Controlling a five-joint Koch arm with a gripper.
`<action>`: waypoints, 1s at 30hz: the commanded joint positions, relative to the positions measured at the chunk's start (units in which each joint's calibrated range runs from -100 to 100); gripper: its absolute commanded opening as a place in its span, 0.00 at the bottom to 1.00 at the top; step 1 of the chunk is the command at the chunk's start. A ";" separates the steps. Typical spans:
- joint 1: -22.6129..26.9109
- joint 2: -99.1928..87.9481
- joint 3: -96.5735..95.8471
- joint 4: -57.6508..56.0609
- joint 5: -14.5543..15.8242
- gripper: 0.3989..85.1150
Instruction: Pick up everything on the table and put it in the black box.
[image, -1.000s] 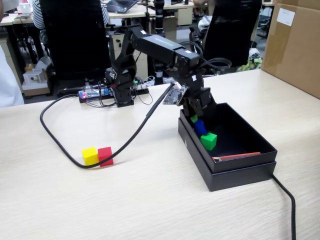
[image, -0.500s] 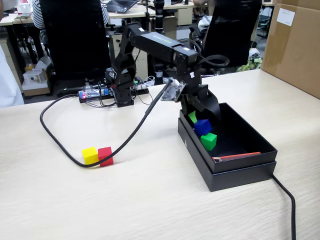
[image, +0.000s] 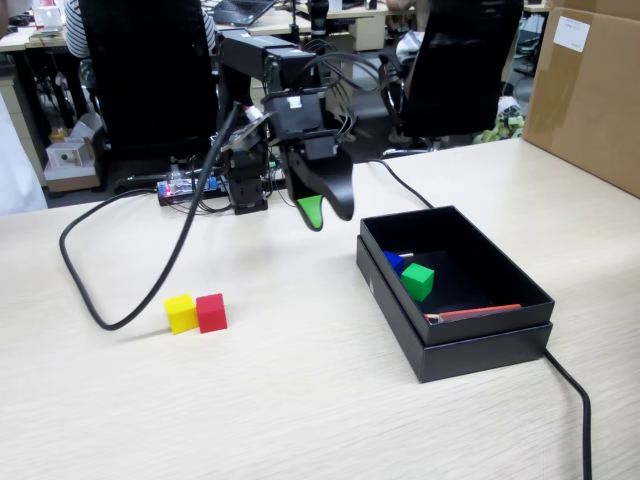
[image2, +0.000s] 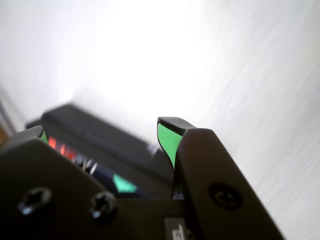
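Note:
The black box stands on the table at the right in the fixed view. Inside it lie a blue cube and a green cube, apart from the red strip. A yellow cube and a red cube sit touching on the table at the left. My gripper hangs above the table just left of the box, open and empty. The wrist view shows the gripper with green pads set wide apart, the blurred black box and green cube beyond.
A thick black cable loops over the table left of the yellow cube. Another cable runs off from the box's near right corner. A brown carton stands at the far right. A lit circuit board lies by the arm's base.
The gripper let go of the blue cube in the box, rose out and swung left. The cable loop slid away from the yellow and red cubes.

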 joint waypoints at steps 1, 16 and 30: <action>-3.47 -4.22 -1.51 -0.21 -2.20 0.55; -12.31 12.88 -1.60 0.48 -4.84 0.57; -13.92 25.50 4.75 0.48 -6.20 0.52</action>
